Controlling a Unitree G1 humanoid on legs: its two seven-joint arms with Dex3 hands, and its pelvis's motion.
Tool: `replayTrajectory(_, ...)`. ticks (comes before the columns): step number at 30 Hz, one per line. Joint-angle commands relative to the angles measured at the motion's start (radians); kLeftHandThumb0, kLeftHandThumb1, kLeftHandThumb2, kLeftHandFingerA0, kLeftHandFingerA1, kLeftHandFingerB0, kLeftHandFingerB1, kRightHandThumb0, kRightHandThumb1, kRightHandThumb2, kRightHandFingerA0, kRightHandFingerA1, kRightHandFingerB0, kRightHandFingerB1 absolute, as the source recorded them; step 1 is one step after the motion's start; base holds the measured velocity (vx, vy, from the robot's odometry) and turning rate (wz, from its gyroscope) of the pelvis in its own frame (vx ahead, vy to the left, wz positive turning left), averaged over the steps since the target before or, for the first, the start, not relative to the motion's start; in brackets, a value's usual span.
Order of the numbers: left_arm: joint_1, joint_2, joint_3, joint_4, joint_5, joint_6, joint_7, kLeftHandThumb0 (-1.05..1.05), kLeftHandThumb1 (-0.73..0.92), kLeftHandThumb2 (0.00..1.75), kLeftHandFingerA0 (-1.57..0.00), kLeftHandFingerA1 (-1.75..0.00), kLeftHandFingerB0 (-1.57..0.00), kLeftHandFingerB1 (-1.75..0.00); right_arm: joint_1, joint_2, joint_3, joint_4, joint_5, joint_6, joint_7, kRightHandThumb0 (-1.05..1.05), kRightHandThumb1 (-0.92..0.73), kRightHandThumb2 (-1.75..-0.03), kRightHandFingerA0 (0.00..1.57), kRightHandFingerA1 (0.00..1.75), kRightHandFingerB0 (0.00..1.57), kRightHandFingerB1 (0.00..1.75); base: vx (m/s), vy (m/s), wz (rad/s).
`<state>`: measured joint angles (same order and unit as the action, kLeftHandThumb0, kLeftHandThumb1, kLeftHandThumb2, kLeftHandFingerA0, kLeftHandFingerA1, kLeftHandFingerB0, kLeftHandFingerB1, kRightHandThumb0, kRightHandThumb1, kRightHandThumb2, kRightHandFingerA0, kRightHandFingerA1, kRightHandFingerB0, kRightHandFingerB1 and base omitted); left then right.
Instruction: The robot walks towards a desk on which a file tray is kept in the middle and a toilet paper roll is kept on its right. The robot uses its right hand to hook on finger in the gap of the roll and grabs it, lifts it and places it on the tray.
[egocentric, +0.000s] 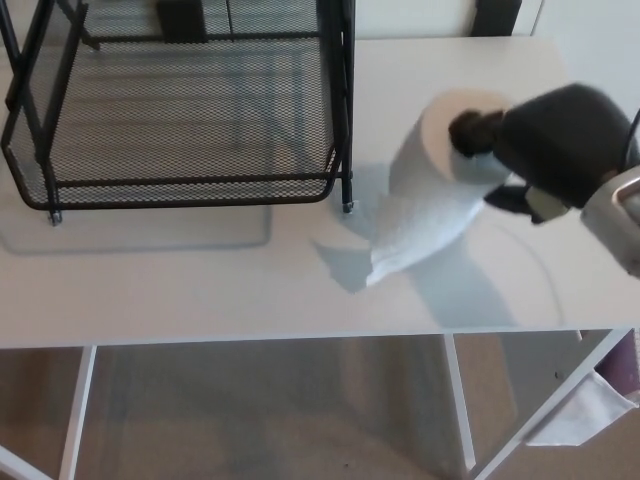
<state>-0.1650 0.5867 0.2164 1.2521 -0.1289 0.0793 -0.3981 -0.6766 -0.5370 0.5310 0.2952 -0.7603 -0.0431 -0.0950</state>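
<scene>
The counter (200, 290) bears the file tray (190, 185) at left. Right of it the toilet paper roll (430, 150) hangs grasped by the right hand (548, 140), 1 finger hooked in its core. It should lift higher so the trailing sheet (415, 235) clears the tray's rim.

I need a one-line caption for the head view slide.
Right hand, finger hooked in the toilet paper roll, holds it beside the mesh file tray.
</scene>
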Motion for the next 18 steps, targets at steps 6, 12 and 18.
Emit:
replayTrajectory(6, 0.015, 0.006, 0.005, 0.031, 0.021, -0.036, 0.013, -0.63, 0.11, 1.05, -0.23, -0.79, 0.00, -0.68, -0.238, -0.035, -0.248, -0.127, -0.022, -0.106, -0.198, -0.26, -0.60, -0.71, 0.99, 1.42, 0.90, 0.85, 0.00, 0.000, 0.00)
replayTrajectory(12, 0.008, 0.004, -0.002, 0.029, 0.029, -0.028, 0.021, -0.62, 0.15, 1.07, -0.20, -0.76, 0.00, -0.68, -0.382, 0.013, -0.248, -0.126, -0.024, -0.140, -0.137, -0.31, -0.58, -0.63, 0.98, 1.41, 0.91, 0.78, 0.00, 0.000, 0.00)
replayTrajectory(18, 0.006, 0.004, -0.002, 0.029, 0.030, -0.035, 0.023, -0.64, 0.14, 1.08, -0.22, -0.78, 0.00, -0.69, -0.530, 0.112, -0.212, -0.084, 0.005, -0.143, -0.053, -0.28, -0.56, -0.68, 0.89, 1.64, 0.87, 0.89, 0.00, 0.000, 0.00)
